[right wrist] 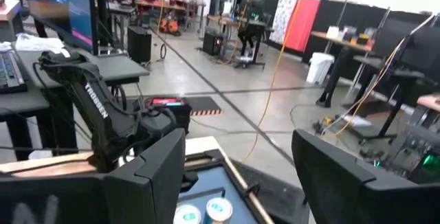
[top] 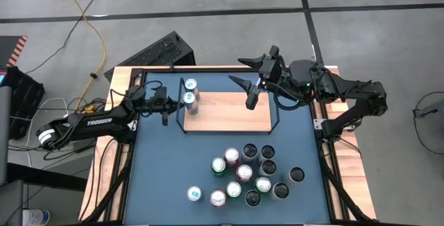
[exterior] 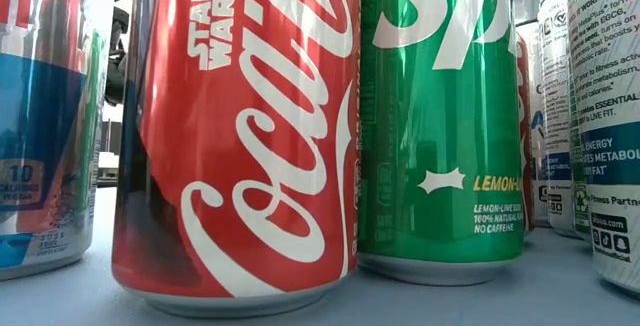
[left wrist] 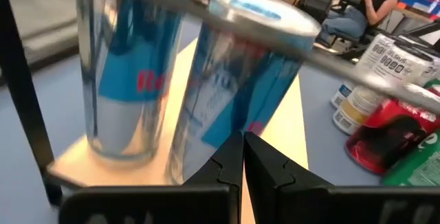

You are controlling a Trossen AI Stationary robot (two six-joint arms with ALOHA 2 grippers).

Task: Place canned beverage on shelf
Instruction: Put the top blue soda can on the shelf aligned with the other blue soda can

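The shelf is a light-wood board in a black wire frame at the table's far middle. Two silver-and-blue cans stand upright on its left end, also seen in the left wrist view as cans. My left gripper is shut, low and level, just outside the shelf's left rail, with its tips right in front of the nearer can. My right gripper hangs open high over the shelf's far edge, its fingers holding nothing. My left gripper's shut fingertips point level from the table's left at the lower side of the nearer can. I cannot tell whether they touch it. The can stands upright on the board.
Several more cans stand bunched on the blue tabletop's near half, among them a red cola can and a green one. The shelf's right part is bare wood. A keyboard lies beyond the table's left side.
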